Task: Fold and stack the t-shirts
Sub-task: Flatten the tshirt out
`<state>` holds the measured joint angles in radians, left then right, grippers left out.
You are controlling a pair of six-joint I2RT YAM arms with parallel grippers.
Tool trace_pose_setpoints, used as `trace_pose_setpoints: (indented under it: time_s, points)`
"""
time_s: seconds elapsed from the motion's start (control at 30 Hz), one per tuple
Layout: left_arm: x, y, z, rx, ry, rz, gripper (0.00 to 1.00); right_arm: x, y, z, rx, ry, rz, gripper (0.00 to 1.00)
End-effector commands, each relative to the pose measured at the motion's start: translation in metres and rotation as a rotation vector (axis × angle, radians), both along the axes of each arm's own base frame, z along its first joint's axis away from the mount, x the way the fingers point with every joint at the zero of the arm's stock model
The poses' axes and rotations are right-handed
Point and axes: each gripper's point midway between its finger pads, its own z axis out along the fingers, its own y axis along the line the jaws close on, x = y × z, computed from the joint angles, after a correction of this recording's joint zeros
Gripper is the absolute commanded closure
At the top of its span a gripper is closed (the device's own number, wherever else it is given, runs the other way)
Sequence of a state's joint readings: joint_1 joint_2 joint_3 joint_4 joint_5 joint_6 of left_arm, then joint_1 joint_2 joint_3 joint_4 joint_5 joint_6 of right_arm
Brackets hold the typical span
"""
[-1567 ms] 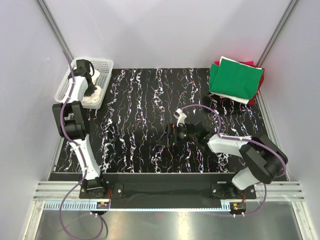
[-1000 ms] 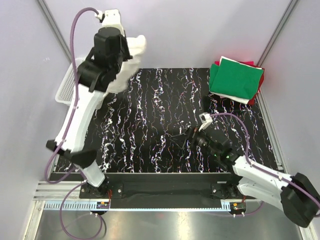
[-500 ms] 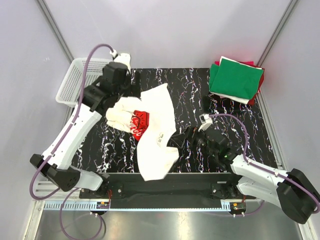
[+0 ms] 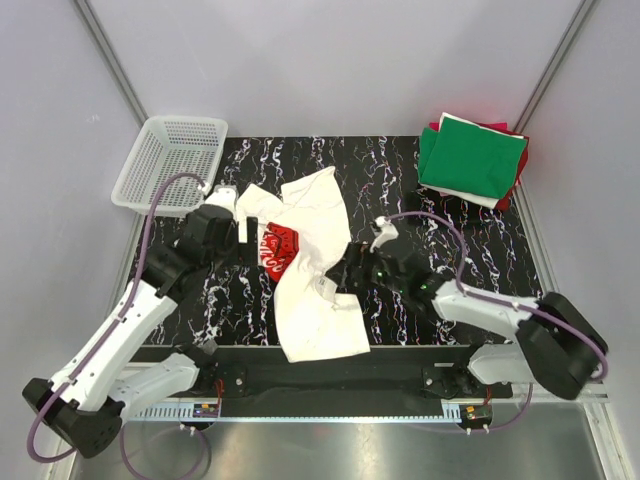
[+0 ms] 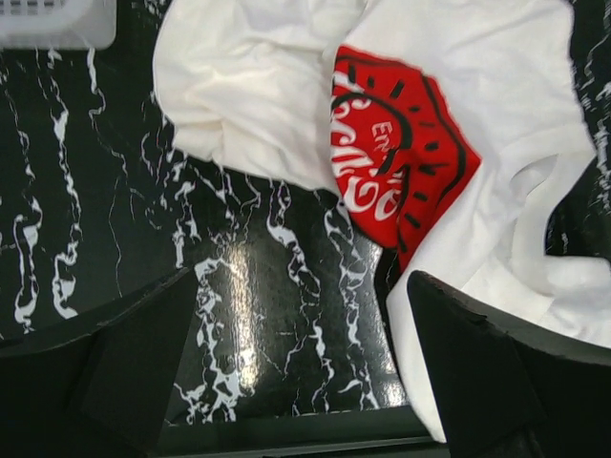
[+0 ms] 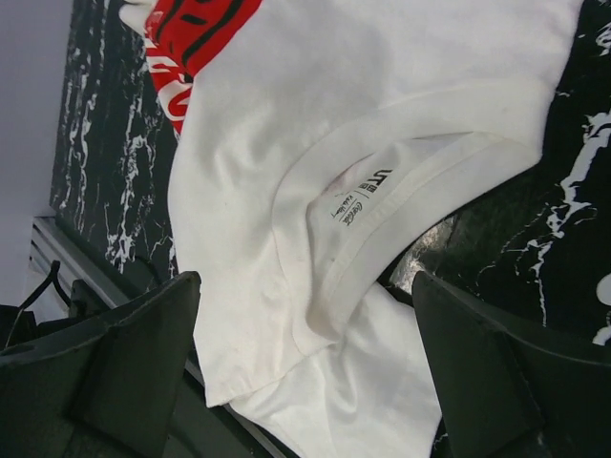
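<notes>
Plainly, the cream-white t-shirt lay crumpled on the black marbled table. Its red print carried white script, too folded to read whole. The neck label read "UT". The left gripper and right gripper flanked it, jaws wide, holding nothing.

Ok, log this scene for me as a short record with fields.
Shirt in work: cream t-shirt, crumpled and unfolded on the table, red print partly showing
Finished pile: folded stack at the far right corner, green on top, red and white beneath
Supply: basket at the far left, nothing in it
Left arm: left end effector open, above the red print, holding nothing
Right arm: right end effector open, above the collar, holding nothing
</notes>
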<state>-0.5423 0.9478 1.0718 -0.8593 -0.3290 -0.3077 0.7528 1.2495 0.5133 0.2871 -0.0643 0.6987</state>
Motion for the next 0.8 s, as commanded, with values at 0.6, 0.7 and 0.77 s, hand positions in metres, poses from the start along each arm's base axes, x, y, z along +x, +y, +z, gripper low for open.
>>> trace_pose_setpoints:
  time_s: [0.6,0.7,0.77]
  points:
    - [-0.003,0.020,-0.014,-0.003,-0.103,0.085,0.01,0.100,-0.026,-0.071,-0.348,0.364,-0.329,0.09]
    - [-0.004,0.020,-0.013,-0.009,-0.111,0.085,0.01,0.100,-0.020,-0.080,-0.352,0.387,-0.308,0.12]
    - [-0.004,0.020,-0.012,-0.009,-0.113,0.082,0.01,0.101,-0.014,-0.081,-0.339,0.390,-0.285,0.17]
